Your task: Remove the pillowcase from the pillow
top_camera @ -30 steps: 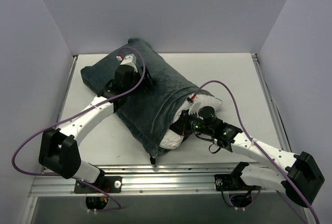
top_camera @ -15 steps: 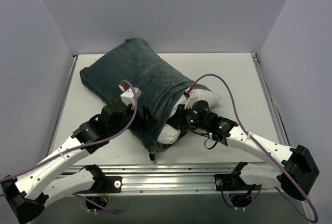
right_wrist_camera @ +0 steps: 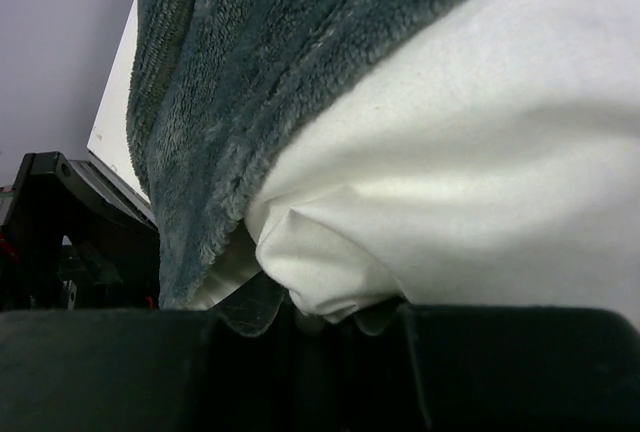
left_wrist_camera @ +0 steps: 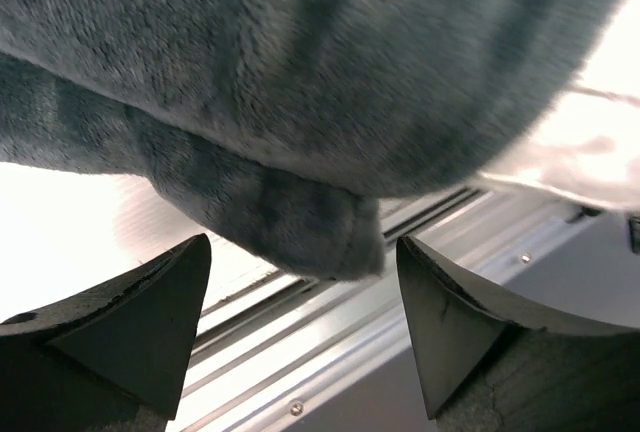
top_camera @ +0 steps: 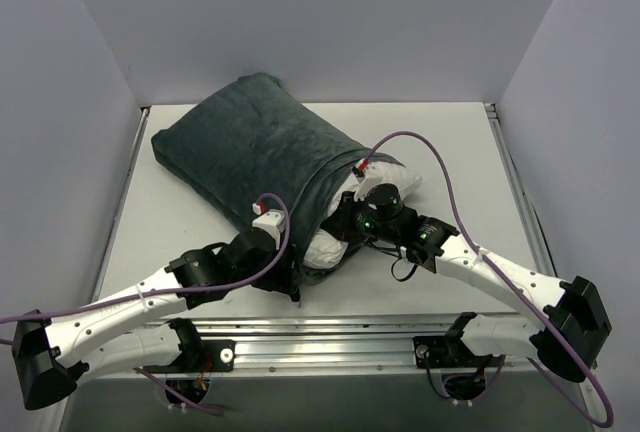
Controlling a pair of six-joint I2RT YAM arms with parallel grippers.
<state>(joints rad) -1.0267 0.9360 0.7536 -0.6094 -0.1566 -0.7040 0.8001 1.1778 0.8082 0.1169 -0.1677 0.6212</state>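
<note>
Grey-teal plush in the gap of the left gripper (left_wrist_camera: 300,248): the jaws are spread wide, one each side of the pillowcase's near corner (left_wrist_camera: 305,227), nothing clamped yet. The corner hangs just above the table's edge rail (left_wrist_camera: 330,337).

Right gripper (right_wrist_camera: 318,314) is clenched on a pinch of the white pillow (right_wrist_camera: 480,152), right at the cover's open mouth. The plush hem (right_wrist_camera: 250,122) lies over the pillow just beside that pinch.

Outward: the pillowcase (top_camera: 250,152) runs diagonally from the far-left of the table (top_camera: 450,142) toward the near middle. Most of the pillow is inside it; only the right end pokes out.

How I'd run this step:
- Push the left gripper further onto the corner before closing. The seam looks thick, so take a deep bite or it will probably slip.
- Grab cover fabric only. The wrist view can't tell me whether pillow stuffing sits behind that corner.
- Right arm anchors the pillow. Left pulls away from the mouth, along the cushion's long axis.
- Pull low and steady. Plush on cotton likely drags, and a jerk could tear the right pinch loose.
</note>
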